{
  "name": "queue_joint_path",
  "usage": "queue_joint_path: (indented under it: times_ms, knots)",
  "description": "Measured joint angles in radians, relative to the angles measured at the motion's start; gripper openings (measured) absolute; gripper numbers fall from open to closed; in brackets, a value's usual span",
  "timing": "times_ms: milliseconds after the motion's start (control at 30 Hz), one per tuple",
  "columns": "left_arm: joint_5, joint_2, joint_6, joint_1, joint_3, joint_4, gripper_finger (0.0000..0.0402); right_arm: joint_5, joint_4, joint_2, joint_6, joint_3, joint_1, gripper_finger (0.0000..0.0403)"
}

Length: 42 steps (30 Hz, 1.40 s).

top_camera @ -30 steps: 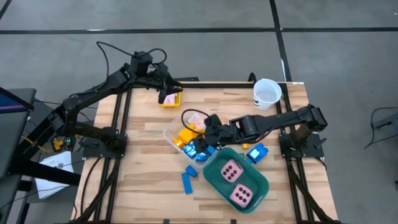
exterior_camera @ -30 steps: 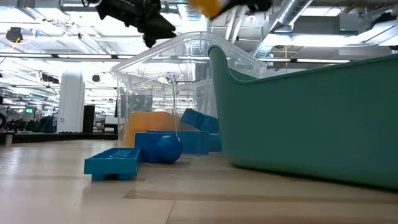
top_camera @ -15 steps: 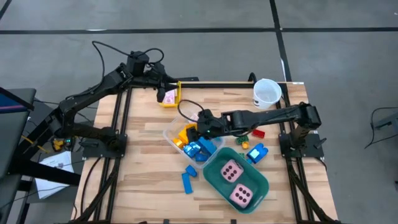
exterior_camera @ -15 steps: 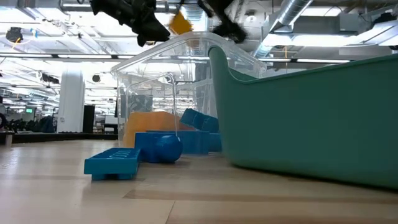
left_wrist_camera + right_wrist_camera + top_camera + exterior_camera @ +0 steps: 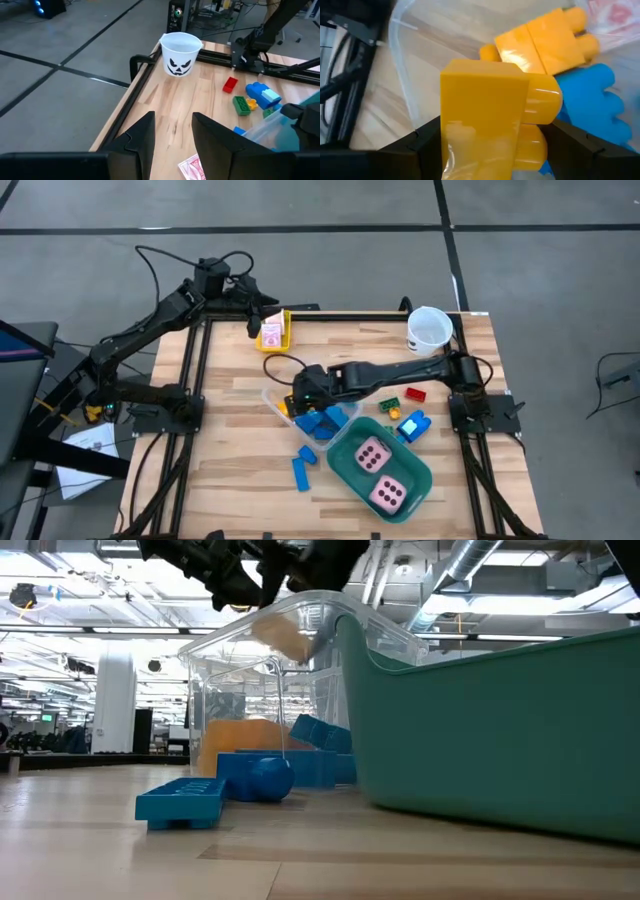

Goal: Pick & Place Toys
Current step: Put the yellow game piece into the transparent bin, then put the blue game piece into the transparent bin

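Right arm reaching into the clear container with a yellow brick

The right gripper [image 5: 299, 389] is clenched on a yellow brick [image 5: 492, 112] just over the clear container [image 5: 272, 397], where orange and blue bricks lie. The left gripper [image 5: 172, 132] hangs spread open over the table's far edge, above a pink-white card [image 5: 192, 167]; two pink dice [image 5: 378, 472] sit in the teal tub [image 5: 415, 477]
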Motion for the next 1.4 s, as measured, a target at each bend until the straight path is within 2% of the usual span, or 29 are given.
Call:
queue_joint_path:
  times_ms: [600, 1033, 1400]
  knots:
    - [0.001, 0.000, 0.000, 0.000, 0.000, -0.037, 0.0127, 0.031, -0.096, 0.001, 0.008, -0.012, 0.000, 0.0265]
    - [0.001, 0.000, -0.003, -0.001, 0.000, -0.036, 0.0127, 0.056, -0.092, 0.001, -0.011, -0.012, 0.002, 0.0268]
    - [0.002, 0.000, -0.010, -0.001, 0.000, -0.036, 0.0127, 0.057, -0.088, 0.001, -0.011, -0.012, 0.017, 0.0361]
